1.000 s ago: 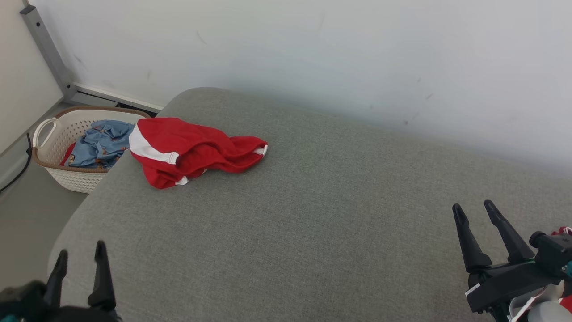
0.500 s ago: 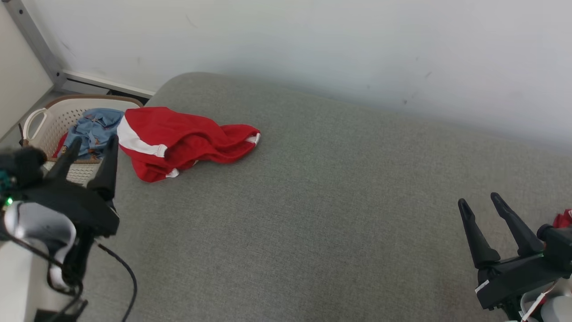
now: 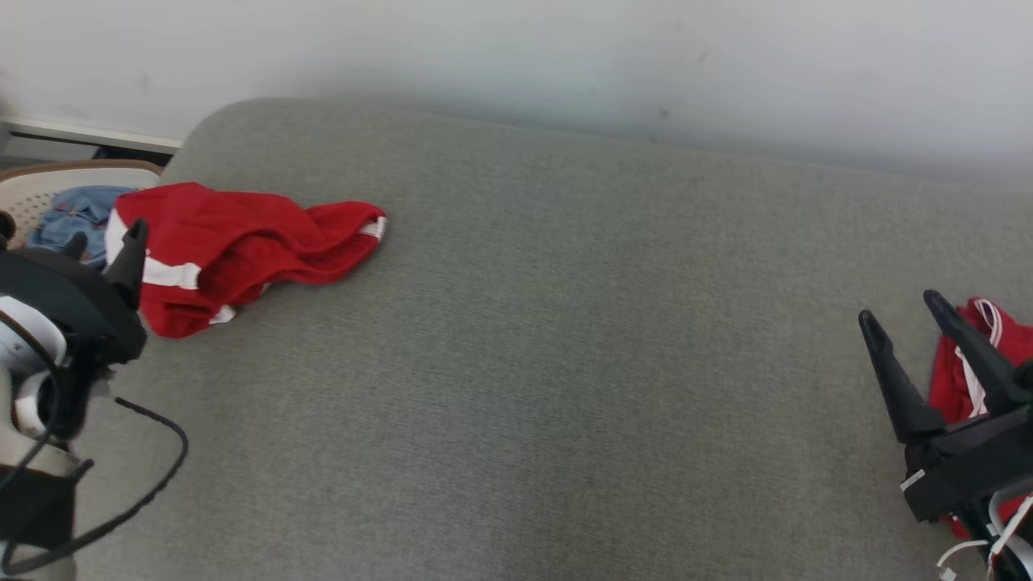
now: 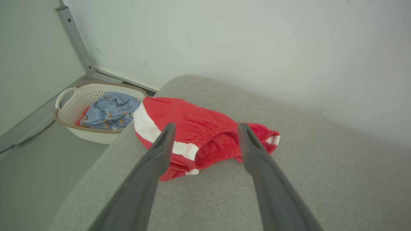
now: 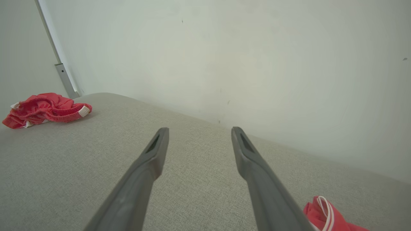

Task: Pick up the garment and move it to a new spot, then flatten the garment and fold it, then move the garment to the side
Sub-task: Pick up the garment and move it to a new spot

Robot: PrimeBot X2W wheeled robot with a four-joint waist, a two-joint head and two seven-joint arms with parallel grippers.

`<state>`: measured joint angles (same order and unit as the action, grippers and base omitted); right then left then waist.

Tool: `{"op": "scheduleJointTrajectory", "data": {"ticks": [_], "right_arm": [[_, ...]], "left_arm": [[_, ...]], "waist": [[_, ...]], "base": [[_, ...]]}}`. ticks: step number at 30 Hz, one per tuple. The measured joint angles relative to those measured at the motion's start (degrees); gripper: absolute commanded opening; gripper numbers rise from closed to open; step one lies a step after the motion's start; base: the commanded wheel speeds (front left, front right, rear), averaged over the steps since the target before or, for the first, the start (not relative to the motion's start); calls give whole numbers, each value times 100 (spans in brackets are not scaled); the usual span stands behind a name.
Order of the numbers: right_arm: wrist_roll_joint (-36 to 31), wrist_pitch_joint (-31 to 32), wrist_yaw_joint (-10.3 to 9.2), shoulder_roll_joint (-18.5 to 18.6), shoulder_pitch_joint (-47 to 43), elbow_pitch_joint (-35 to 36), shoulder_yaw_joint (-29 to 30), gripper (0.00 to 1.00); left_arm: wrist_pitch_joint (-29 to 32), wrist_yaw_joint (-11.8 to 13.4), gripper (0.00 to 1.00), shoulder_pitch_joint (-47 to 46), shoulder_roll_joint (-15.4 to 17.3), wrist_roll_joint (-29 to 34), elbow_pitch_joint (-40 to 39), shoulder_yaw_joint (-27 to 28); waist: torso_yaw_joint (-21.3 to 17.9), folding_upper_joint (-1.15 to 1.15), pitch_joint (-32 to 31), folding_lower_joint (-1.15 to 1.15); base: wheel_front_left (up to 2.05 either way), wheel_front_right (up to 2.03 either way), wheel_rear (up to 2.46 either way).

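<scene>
The garment [image 3: 242, 246] is a crumpled red pair of shorts with white stripes, lying at the far left of the grey cushioned surface [image 3: 524, 363]. My left gripper [image 3: 105, 238] hovers open just short of the garment's left end, nothing between its fingers. In the left wrist view the garment [image 4: 192, 134] lies straight ahead beyond the open left gripper [image 4: 206, 126], elastic waistband facing me. My right gripper [image 3: 900, 308] stands open at the right edge, far from the garment. In the right wrist view the right gripper [image 5: 198, 130] is open and the garment [image 5: 48, 107] is far left.
A white laundry basket [image 3: 48, 179] with blue clothing [image 3: 77, 218] stands on the floor beside the surface's left end, also in the left wrist view as basket [image 4: 96, 136]. A second red cloth [image 3: 976, 355] lies behind my right gripper. A pale wall runs along the back.
My left gripper has moved level over the surface to the garment's left end. The head camera has turned, sliding the scene left and revealing the red cloth at right. The garment lies unmoved.
</scene>
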<state>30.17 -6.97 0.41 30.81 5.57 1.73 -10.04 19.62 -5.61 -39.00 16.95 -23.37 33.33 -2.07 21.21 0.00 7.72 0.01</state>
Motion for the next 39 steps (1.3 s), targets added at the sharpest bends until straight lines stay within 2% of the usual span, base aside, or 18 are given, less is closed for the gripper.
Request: {"op": "scheduleJointTrajectory", "data": {"ticks": [13, 23, 28, 29, 30, 31, 32, 39], "right_arm": [[-55, 305, -151, 427, 93, 754, 324, 100], [-56, 493, -269, 664, 82, 1199, 586, 100], [-56, 555, -332, 732, 25, 1306, 708, 100], [-55, 578, -352, 736, 5, 1358, 724, 100], [-55, 598, -352, 746, -13, 1402, 736, 100], [-55, 601, -352, 757, -26, 1424, 742, 100], [-55, 606, -354, 768, -36, 1458, 753, 100], [-55, 699, -396, 826, -33, 1521, 821, 100]], "left_arm": [[448, -54, 100, -854, 360, 246, 1351, -310], [487, -94, 100, -1224, 644, 884, 2005, -778], [302, 57, 100, -1475, 642, 1217, 2262, -992], [276, 58, 84, -1525, 644, 1224, 2308, -1006], [231, 66, 43, -1556, 641, 1239, 2343, -1021], [180, 116, 43, -1583, 621, 1247, 2394, -1031], [138, 124, 0, -1603, 616, 1289, 2432, -1078], [-224, 124, 0, -1866, 436, 1337, 2703, -1147]], "waist": [[-619, 0, 714, 0], [-966, 1, 1205, -1], [-1050, 0, 1409, -1], [-1056, 1, 1442, -1], [-1058, 1, 1475, -1], [-1057, 1, 1506, -1], [-1052, 0, 1534, -1], [-924, 1, 1648, -1]], "base": [[0, 0, 0], [0, 0, 0], [0, 0, 0], [0, 0, 0], [0, 0, 0], [0, 0, 0], [0, 0, 0], [0, 0, 0]]}}
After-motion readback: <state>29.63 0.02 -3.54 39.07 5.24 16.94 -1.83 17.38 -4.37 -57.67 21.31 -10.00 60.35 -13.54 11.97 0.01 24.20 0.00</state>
